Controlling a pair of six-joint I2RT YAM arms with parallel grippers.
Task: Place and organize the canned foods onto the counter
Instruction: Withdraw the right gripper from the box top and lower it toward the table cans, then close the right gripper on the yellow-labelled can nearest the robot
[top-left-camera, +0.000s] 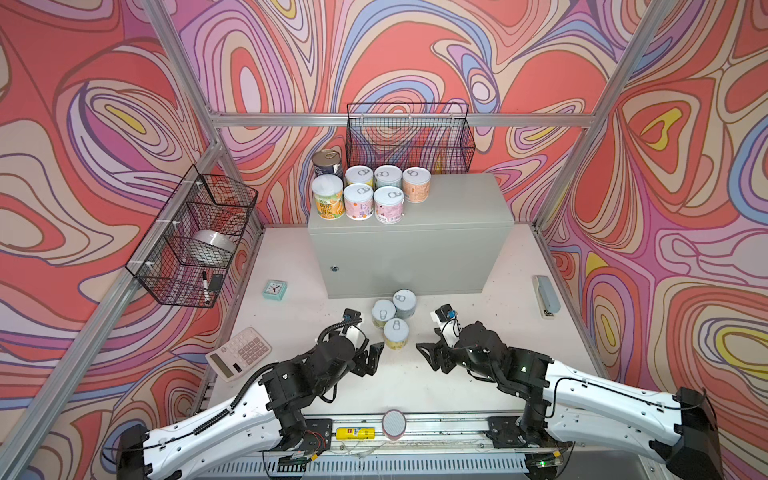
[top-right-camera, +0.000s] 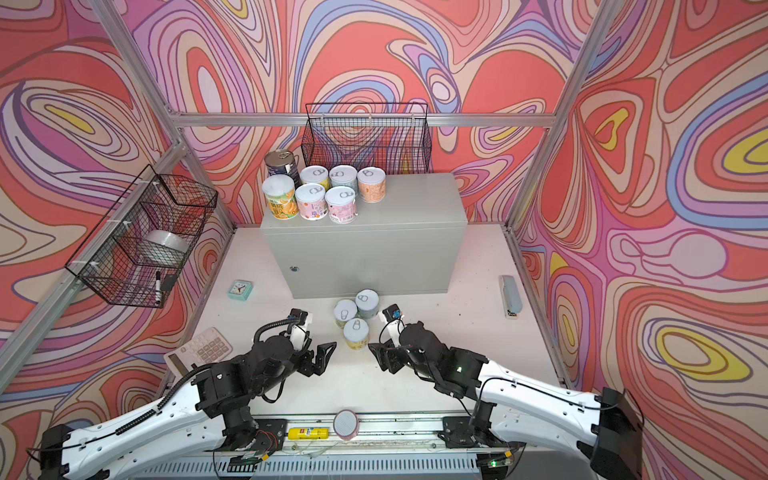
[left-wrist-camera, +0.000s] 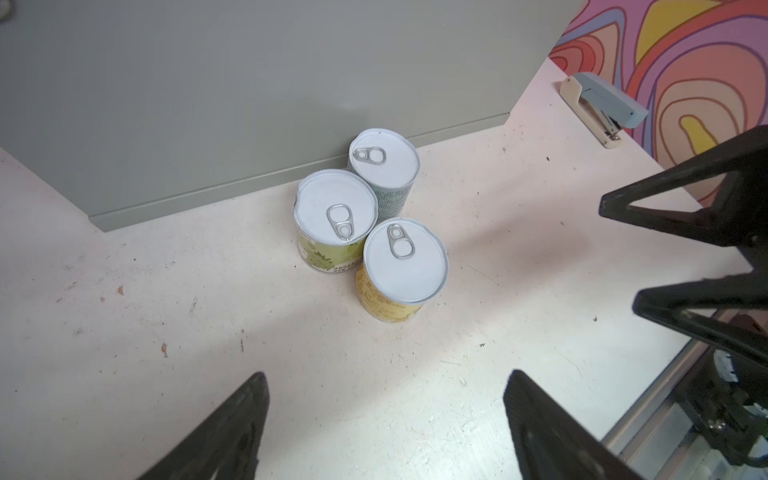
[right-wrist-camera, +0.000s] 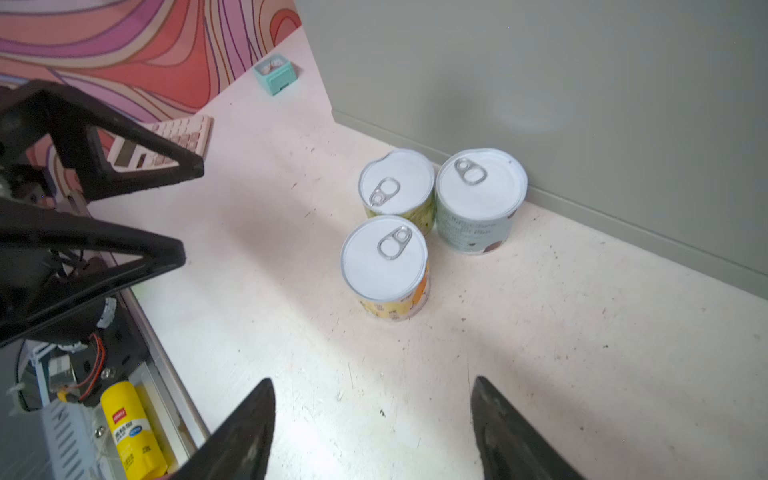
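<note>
Right now both my tools are empty. My left gripper (left-wrist-camera: 386, 374) and my right gripper (right-wrist-camera: 374, 379) each have their jaws spread apart, low over the white table (top-left-camera: 407, 395) and facing each other. Just beyond them three short tins stand upright in a tight cluster: the yellow-label tin (top-left-camera: 396, 332), the green-label tin (top-left-camera: 383, 312) and the blue-grey tin (top-left-camera: 404, 302), which is just beside the grey counter (top-left-camera: 415, 257) front. Seven more tins (top-left-camera: 360, 193) crowd the counter top's left half.

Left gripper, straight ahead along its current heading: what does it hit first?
Probably the yellow-label can, which sits centred ahead of the open left gripper. Height is unclear from these views, so it might only skim the lid.
</note>
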